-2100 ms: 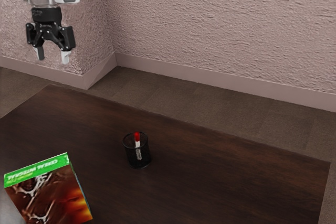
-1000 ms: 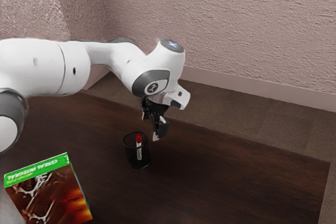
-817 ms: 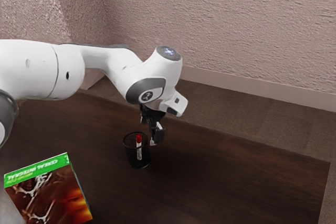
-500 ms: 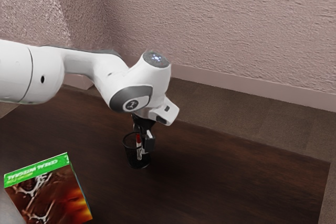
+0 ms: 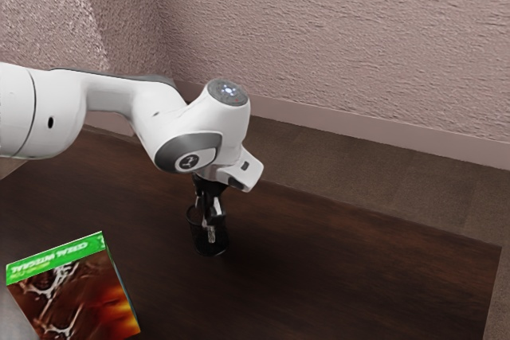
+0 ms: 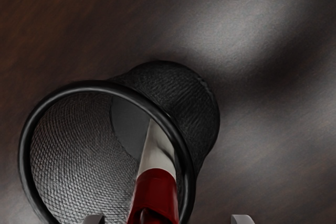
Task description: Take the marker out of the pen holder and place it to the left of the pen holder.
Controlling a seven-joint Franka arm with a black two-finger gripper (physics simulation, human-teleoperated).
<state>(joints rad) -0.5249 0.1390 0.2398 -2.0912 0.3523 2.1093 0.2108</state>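
Note:
My gripper point(image 5: 207, 215) is down at the mouth of the black mesh pen holder point(image 5: 199, 242), fingers apart. The marker's white lower part point(image 5: 211, 235) shows through the mesh; its red end is hidden behind the gripper. In the wrist view the marker point(image 6: 156, 190), red end toward the camera, leans against the inner wall of the pen holder point(image 6: 181, 98). The open gripper point(image 6: 168, 220) has one fingertip on each side of the red end, neither touching it. One tip appears over the holder's opening, the other beyond its rim.
A green and brown cereal box point(image 5: 76, 288) stands at the exterior view's lower left, a short way from the holder. The dark wooden table point(image 5: 343, 260) stretches toward the exterior view's right. Behind it are the floor and a textured wall.
The arm has swung in over the table, then come down and toward the exterior view's left, bringing my gripper from beside the holder to its mouth. Holder and cereal box have stayed put.

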